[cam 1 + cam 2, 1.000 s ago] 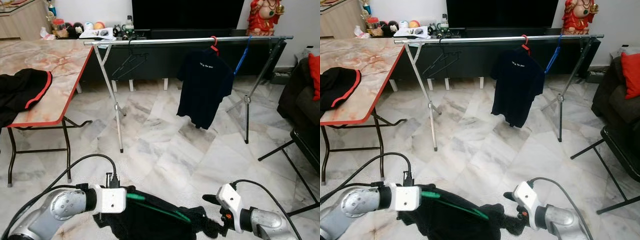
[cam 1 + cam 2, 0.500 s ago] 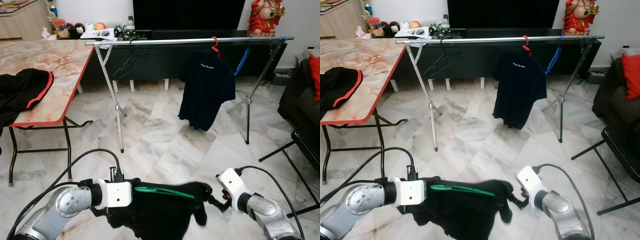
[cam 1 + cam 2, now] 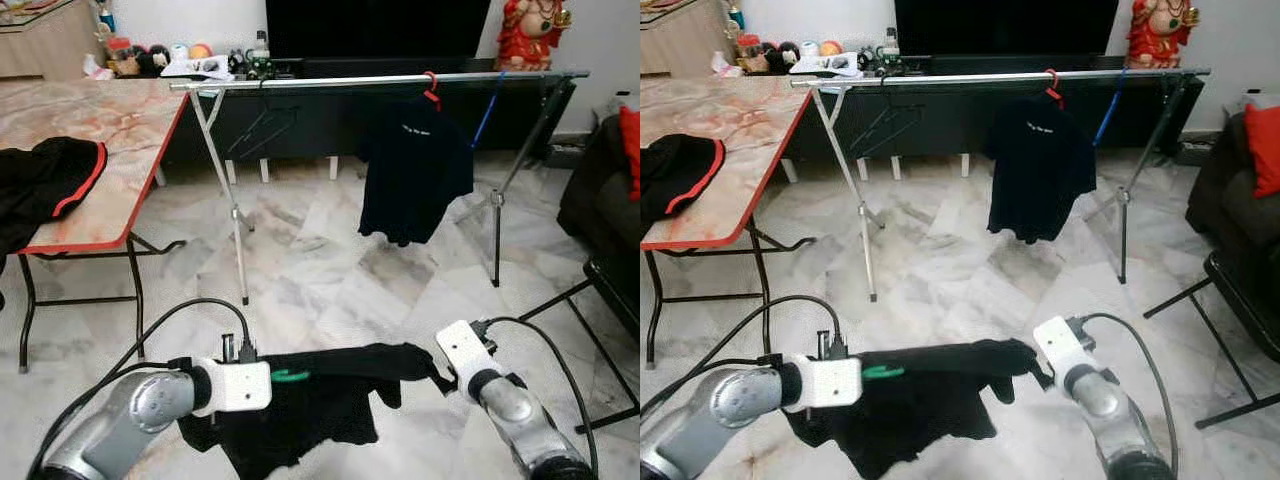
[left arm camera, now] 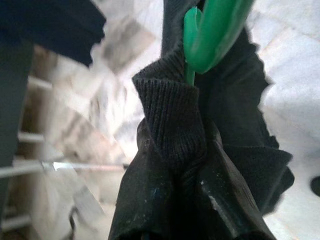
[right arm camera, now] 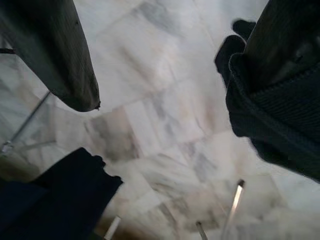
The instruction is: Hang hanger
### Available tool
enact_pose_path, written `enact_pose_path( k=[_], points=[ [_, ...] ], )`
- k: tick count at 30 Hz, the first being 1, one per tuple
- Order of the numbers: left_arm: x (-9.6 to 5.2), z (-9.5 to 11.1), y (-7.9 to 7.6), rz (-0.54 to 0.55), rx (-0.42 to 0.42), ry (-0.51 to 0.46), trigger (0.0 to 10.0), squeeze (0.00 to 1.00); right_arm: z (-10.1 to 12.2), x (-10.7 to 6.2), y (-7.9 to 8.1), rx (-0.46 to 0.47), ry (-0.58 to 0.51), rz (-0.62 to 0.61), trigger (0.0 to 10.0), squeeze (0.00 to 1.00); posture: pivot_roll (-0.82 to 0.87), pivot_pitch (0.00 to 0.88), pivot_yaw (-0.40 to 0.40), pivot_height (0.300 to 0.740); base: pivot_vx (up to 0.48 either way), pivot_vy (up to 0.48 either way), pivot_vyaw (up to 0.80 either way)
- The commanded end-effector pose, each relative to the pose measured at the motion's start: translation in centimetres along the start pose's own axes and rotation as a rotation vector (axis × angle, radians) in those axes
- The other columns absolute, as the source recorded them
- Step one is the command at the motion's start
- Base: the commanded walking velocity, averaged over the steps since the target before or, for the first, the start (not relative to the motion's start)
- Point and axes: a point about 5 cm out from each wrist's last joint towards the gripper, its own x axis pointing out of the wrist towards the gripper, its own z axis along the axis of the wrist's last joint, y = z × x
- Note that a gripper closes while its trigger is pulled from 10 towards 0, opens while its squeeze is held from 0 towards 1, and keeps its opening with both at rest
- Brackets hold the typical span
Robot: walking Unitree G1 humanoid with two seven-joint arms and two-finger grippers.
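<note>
— Where do the two eye views look from?
— From the head, forward and down; both share the clothes rail (image 3: pixel 380 80) far ahead and the marble floor (image 3: pixel 330 290).
— And the wrist views?
— Each looks along its fingers, very close to the black garment (image 4: pixel 200 165), floor beyond.
</note>
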Motion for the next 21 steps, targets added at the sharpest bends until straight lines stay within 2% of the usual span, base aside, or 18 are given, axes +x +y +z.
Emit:
enact_pose_path(
  k=[1,3,6,10,13,19,21],
  points=[
    [-0.9,-2.0,1.3,0.069,-0.028,0.112,10.0,0.00,-0.2,-0.3,-0.8,0.067,-0.013,-0.032,10.0,0.00,0.07,0.095,0.019,0.740,0.000,0.000,0.00],
    [-0.7,-1.8,1.6,0.108,-0.066,0.125,10.0,0.00,0.2,-0.2,0.2,0.107,-0.043,0.048,10.0,0.00,0.07,0.095,0.019,0.740,0.000,0.000,0.00],
    [-0.2,-1.2,1.9,0.153,-0.145,0.116,10.0,0.00,-0.1,-0.1,1.5,0.102,-0.016,0.144,10.0,0.00,0.07,0.095,0.019,0.740,0.000,0.000,0.00],
    [0.7,0.8,1.9,0.227,-0.307,0.031,10.0,0.00,-0.5,-0.1,2.5,0.108,0.010,0.180,10.0,0.00,0.07,0.094,0.023,0.740,0.000,0.000,0.00],
    [0.9,1.6,1.8,0.208,-0.368,-0.019,10.0,0.00,-1.0,-0.2,3.3,0.111,0.039,0.230,10.0,0.00,0.07,0.094,0.021,0.740,0.000,0.000,0.00],
    [0.2,1.6,1.8,0.128,-0.370,-0.051,10.0,0.00,-2.4,-0.6,3.9,0.088,0.111,0.275,10.0,0.00,0.08,0.093,0.021,0.740,0.000,0.000,0.00],
    [0.1,1.3,2.4,0.133,-0.398,-0.046,10.0,0.00,-2.1,-0.7,4.1,0.093,0.085,0.310,10.0,0.00,0.08,0.091,0.025,0.740,0.000,0.000,0.00]
  ],
)
